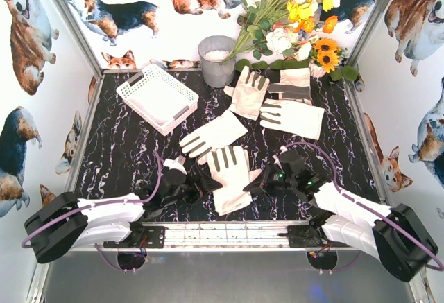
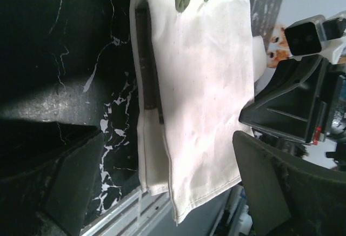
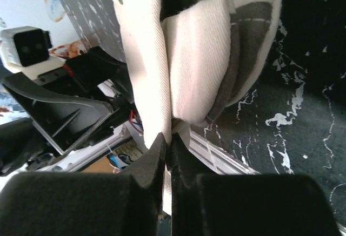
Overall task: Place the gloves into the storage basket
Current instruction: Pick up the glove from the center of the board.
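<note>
I've got the near glove [image 1: 230, 178] betw the two arms, front centre of the worktop [image 1: 118, 157]. Its long axis runs near-to-far w/ a slight tilt. The grey-patched fingertips point to the far side and the cuff points back toward the rail [image 1: 222, 234] by the bases.

Right fingers [image 3: 151, 166] are clenched on a fold of cream cloth at the glove's R edge. The wrist view shows fabric pinched betw the tips, w/ part of the glove bunched up above them. Left fingers [image 2: 281, 193] are released and wide apart, either side of the cuff end. One is clear of the cloth. The other sits just beside the glove's edge, and I can't tell if it touches.

Four more gloves lie on the worktop, all outside the storage basket [image 1: 142, 81]:
- diagonal glove [image 1: 211, 135], mid-worktop, fingertips to near-left, cuff to far-right.
- upright glove [image 1: 248, 93], fingertips to the far side.
- crosswise glove [image 1: 295, 118], fingertips to the L, cuff to the R.
- far glove [image 1: 291, 84], lying crosswise by the flowers [image 1: 291, 12].

The basket sits far-L, long axis diagonal from far-left to near-right, w/ the grey bucket [image 1: 217, 64] near its far-right corner.
</note>
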